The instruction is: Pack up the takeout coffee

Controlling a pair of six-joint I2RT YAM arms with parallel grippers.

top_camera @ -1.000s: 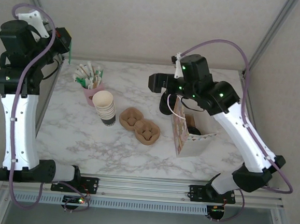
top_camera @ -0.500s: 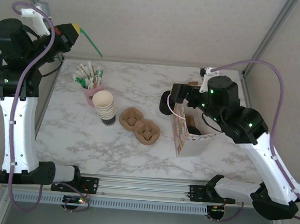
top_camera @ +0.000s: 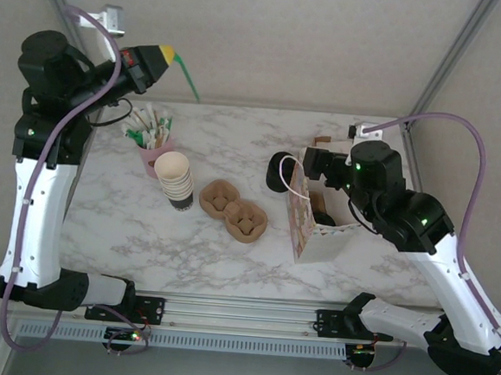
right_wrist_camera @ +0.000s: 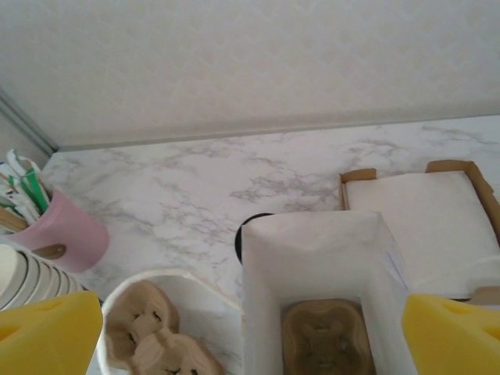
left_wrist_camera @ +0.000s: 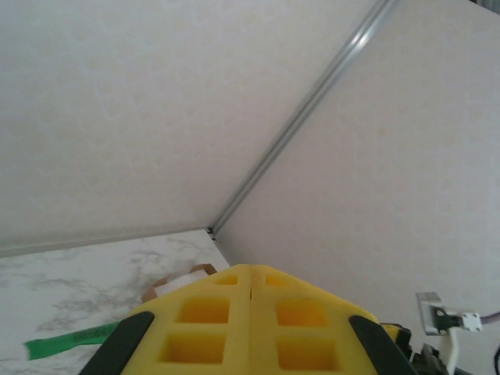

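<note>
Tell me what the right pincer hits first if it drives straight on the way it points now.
Probably the open white paper bag: the open right pincer aims into its mouth, toward the brown pulp cup carrier inside. Depth is unclear.

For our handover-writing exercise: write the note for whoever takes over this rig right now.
Left gripper: shut on green strip, raised high.
Right gripper: open, above the white paper bag.
Takeout coffee: stands outside the bag, close beside it.
Done: pulp cup carrier lies in the bag, nothing in it.
Left: put the coffee in the bag.
</note>
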